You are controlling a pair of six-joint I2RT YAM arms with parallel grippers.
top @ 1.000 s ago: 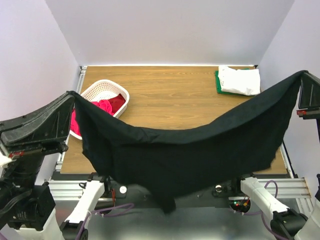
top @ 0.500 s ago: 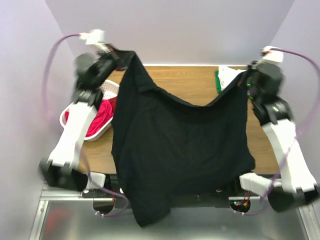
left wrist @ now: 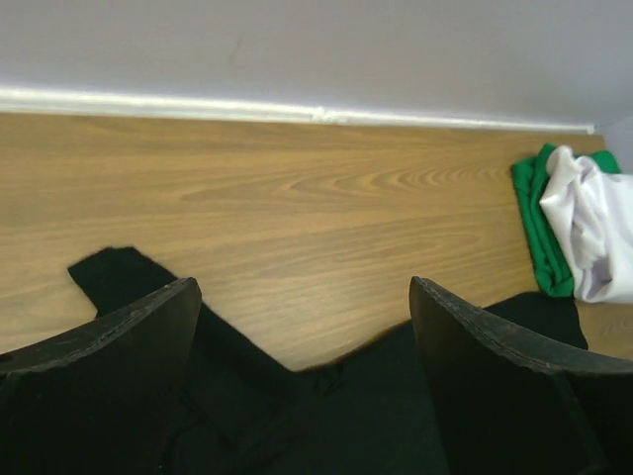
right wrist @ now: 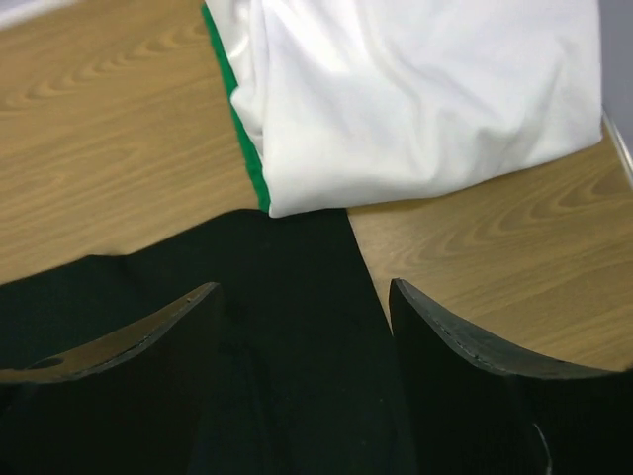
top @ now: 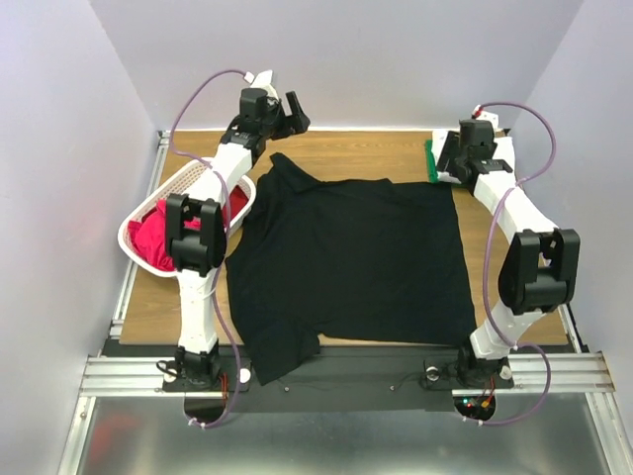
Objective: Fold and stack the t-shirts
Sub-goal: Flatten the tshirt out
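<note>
Both arms are now reaching to the far side of the table [top: 336, 148], no longer raised wide as in the earlier frame. The black shirt [top: 346, 262], which was hanging stretched between them, is now lying spread and released. From above, it is covering the middle of the table, with one flap pointing toward the far left and another drooping past the near-left edge. The left hand [top: 294, 111] is hovering beyond its far-left corner and the right hand [top: 447, 158] beyond its far-right corner. Pink shirts [top: 153, 237] are sitting bunched in the basket [top: 198, 176] at the left. In the left wrist view, that hand's fingers are standing wide with nothing between them. The black shirt's far edge is lying just below, and the white shirt [left wrist: 598, 223] is resting on the green shirt [left wrist: 536, 223] off to the right. In the right wrist view, the fingers are likewise standing apart and gripping nothing. They are hanging over the black shirt's corner, which is lying just beside the white-on-green stack, perhaps touching it. Cloth like this is likely handling as light, limp and quick to wrinkle or slide. I am therefore judging pinches at two matching corners or along one edge to be the best hold, with both hands lifting together. No brand, label or writing is showing in any view.
</note>
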